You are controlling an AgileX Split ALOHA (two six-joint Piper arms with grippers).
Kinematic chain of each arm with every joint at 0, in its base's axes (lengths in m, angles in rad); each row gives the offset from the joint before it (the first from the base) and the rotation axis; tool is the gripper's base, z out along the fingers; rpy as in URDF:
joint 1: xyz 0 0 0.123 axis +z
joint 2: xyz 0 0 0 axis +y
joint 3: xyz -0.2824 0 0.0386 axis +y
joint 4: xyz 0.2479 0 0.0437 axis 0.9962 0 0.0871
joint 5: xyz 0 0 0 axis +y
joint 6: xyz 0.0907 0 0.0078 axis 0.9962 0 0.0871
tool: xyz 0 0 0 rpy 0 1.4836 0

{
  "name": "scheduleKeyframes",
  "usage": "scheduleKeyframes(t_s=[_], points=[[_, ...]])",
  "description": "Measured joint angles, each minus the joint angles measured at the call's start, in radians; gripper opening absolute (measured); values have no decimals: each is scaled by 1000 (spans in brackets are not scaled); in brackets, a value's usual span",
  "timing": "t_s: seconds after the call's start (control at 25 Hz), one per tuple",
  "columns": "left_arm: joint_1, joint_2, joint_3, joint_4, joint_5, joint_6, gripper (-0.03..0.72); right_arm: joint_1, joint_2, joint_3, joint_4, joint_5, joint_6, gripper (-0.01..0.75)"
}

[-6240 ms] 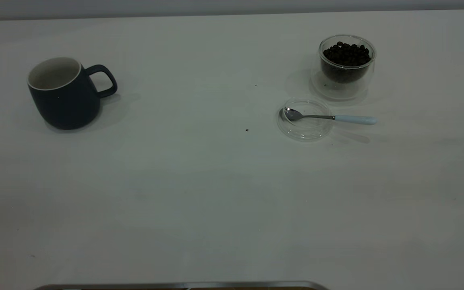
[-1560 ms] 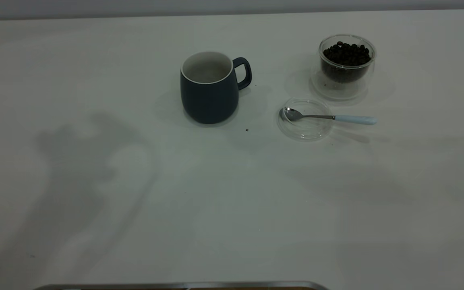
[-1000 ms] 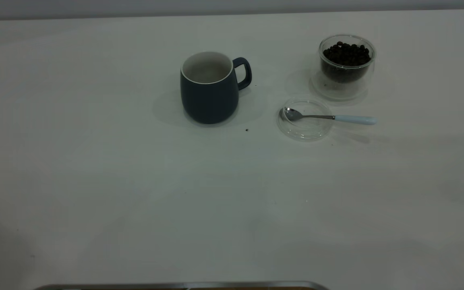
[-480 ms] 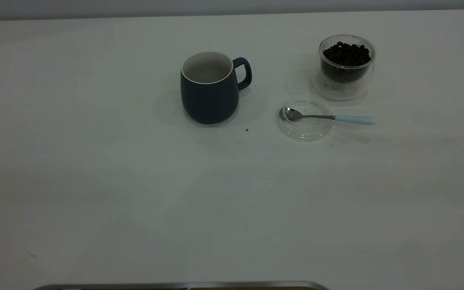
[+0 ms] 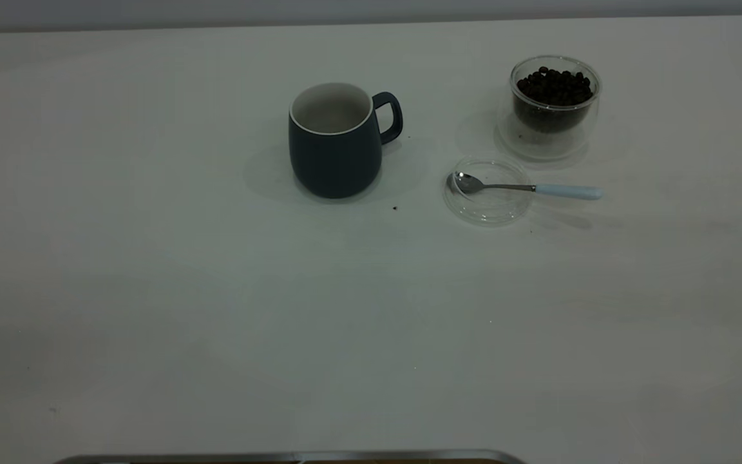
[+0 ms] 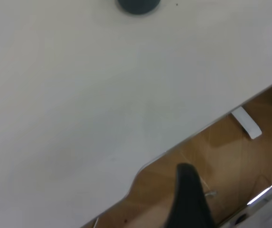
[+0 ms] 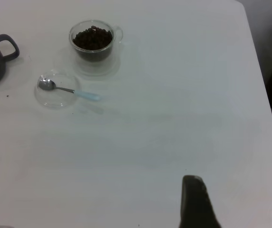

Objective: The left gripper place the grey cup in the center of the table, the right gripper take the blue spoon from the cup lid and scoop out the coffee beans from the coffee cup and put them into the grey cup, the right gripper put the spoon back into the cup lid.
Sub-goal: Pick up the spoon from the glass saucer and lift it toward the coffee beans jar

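Spoon risk: the blue spoon (image 5: 525, 187) has its bowl in the cup lid (image 5: 488, 191) and its handle jutting past the rim; a pinch near the far end could, I judge, tip it or drag the light lid.
Spill risk: the coffee beans (image 5: 554, 86) heap up to the brim of the coffee cup (image 5: 554, 106); a steep scoop could flick some onto the table (image 5: 216, 309).
Grey cup: the grey cup (image 5: 335, 138) stands upright near mid-table, empty, handle towards the lid.
Right gripper: the right gripper (image 7: 197, 202) hangs high over the bare table, one dark finger in its wrist view; lid, spoon and coffee cup lie well ahead of it. Whether its fingers are apart, I cannot tell.
Left gripper: the left gripper (image 6: 189, 197) is back past the table edge, cup far ahead; finger spread not readable either.
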Motion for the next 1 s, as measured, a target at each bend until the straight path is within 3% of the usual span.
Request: scheduleKeyframes(t_s=[0.4,0.52,0.72,0.8,1.0], points=[[8,0,3,8,-9,-2,592,0,0,0,0,0,0,484],[99,0,3,8,-10,-2,592,0,0,0,0,0,0,484],[328,0,3,8,-10,-2,592,0,0,0,0,0,0,484],[387,0,3,8,-10,-2,592,0,0,0,0,0,0,484],[431,0,3,8,-10,-3,592,0,0,0,0,0,0,484]])
